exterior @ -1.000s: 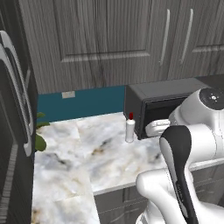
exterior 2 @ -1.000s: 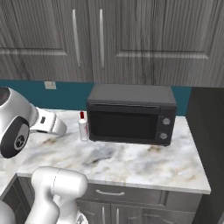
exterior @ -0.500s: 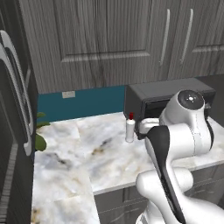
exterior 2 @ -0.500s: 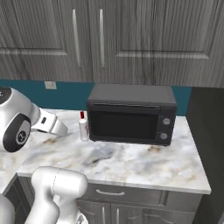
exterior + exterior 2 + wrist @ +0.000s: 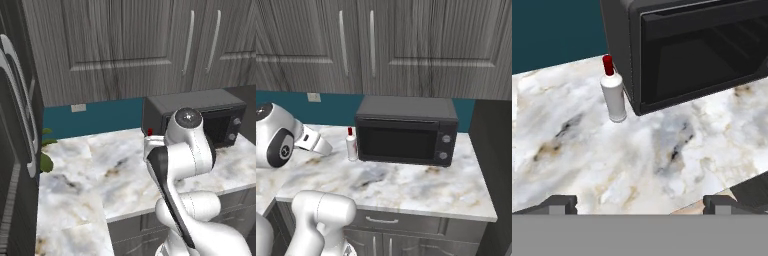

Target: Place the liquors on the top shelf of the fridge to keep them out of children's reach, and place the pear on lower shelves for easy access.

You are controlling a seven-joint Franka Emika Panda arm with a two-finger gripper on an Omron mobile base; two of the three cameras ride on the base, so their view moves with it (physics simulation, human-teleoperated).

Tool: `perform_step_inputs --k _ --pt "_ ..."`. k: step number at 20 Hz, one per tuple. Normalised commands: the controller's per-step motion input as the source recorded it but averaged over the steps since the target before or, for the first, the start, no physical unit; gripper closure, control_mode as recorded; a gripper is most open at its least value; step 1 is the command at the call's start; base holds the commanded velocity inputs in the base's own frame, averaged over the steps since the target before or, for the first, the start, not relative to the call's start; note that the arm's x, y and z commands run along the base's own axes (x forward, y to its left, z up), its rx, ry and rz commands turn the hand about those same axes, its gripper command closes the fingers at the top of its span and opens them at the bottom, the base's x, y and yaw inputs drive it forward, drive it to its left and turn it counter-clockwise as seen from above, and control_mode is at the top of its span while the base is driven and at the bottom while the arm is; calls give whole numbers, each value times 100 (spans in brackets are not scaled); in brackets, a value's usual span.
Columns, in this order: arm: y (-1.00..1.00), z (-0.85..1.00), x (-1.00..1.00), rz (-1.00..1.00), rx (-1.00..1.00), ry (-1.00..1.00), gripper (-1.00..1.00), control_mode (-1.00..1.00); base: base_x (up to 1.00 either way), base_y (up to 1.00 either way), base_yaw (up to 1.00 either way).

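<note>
Item 1, gripper [image 5: 640, 202]: in the hand view the two dark fingertips [image 5: 558, 204] stand at the lower corners, set wide apart with nothing between them. The hand looks down and forward over the marble counter [image 5: 662, 160].

Item 2, arm: in the left base view the white arm [image 5: 182, 150] rises from the lower right, elbow folded, its rounded joint level with the microwave front. In the right base view the wrist section [image 5: 313, 142] slants downward and to the right over the counter [image 5: 406, 185], near the bottle.

Item 3, white bottle with red cap [image 5: 613, 96]: upright on the counter, just beside the microwave's left front corner; whether they touch cannot be told. It also shows in the right base view [image 5: 351, 146], and its red cap peeks past the arm in the left base view [image 5: 149, 132]. It is well apart from the fingertips.

Item 4, black microwave [image 5: 405, 130]: door shut, against the teal backsplash [image 5: 331, 105].

Item 5, fridge [image 5: 15, 150]: at the left edge, doors closed, pale handles showing.

Item 6, grey wall cabinets [image 5: 381, 45]: above, closed.
</note>
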Motion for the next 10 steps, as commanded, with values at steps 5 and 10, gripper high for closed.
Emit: perform_step_inputs --k 5,10 --pt "5 -28 40 -7 0 0 -100 -100 0 0 0" --pt "0 -21 37 -5 0 0 -100 -100 0 0 0"
